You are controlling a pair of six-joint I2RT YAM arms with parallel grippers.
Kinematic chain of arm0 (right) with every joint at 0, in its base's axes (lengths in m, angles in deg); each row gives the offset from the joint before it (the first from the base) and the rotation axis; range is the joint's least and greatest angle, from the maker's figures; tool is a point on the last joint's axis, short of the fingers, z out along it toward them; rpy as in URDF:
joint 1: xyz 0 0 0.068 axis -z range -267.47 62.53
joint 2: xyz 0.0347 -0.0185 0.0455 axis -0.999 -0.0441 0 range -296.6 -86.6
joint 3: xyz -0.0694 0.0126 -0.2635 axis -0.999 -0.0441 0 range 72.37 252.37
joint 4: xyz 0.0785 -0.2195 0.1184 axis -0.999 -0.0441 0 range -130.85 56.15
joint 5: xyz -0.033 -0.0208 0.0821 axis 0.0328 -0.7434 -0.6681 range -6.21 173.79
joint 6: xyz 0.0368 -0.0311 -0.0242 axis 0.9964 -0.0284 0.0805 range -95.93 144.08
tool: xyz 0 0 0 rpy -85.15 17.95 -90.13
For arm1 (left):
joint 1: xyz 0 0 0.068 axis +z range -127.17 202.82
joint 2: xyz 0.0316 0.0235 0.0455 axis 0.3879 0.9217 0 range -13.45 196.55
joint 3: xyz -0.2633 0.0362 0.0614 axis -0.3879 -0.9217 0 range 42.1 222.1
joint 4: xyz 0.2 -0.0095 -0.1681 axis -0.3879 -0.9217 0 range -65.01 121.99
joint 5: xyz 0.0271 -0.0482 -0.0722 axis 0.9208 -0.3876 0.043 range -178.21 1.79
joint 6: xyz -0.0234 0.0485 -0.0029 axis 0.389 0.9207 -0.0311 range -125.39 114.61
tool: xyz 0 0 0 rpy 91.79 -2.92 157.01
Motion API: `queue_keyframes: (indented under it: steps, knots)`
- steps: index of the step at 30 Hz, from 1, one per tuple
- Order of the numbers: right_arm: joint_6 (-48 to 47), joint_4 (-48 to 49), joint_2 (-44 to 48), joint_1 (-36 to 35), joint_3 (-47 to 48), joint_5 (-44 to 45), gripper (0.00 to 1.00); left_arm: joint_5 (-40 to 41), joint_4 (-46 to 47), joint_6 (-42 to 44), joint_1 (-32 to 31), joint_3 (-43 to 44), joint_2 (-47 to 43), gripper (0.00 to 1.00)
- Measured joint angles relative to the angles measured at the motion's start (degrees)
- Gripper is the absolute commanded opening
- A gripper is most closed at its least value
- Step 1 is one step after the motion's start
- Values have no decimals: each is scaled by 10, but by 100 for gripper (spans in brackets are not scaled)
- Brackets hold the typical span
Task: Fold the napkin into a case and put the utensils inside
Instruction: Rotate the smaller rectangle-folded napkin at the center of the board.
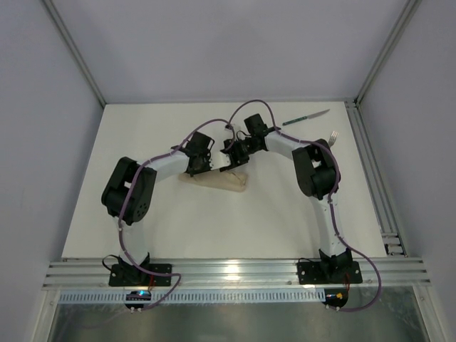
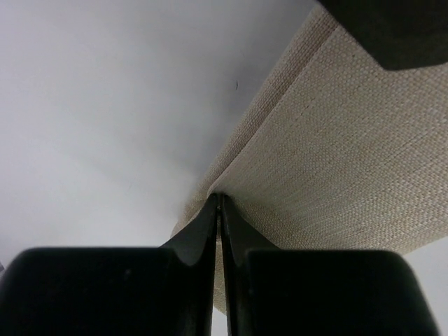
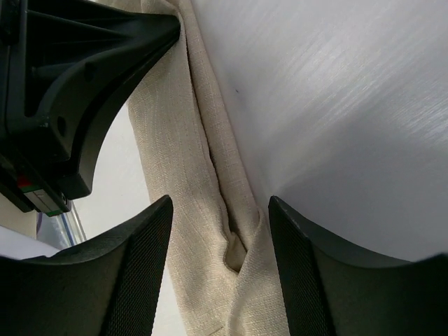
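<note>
Worry here: beige-tan folded cloth napkin (image 1: 214, 179) might unfold if I tug. Left jaws pinch its edge, right jaws gape wide above it.

left hand (image 2: 219, 201): pinched closed | right hand (image 3: 218, 207): fingers spread apart

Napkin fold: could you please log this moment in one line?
napkin: folded strip | left gripper: jaws shut on its edge | right gripper: jaws open over it | knife, fork: outside
</note>
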Motion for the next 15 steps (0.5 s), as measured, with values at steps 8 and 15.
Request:
queue_keyframes:
  steps: [8,15]
  knots:
    - [40,-2,-2,-5,-17,-16,48,-14,6,3,2,0,0,5]
    - [103,42,7,-17,-67,-38,47,-35,19,-1,5,-4,-2,4]
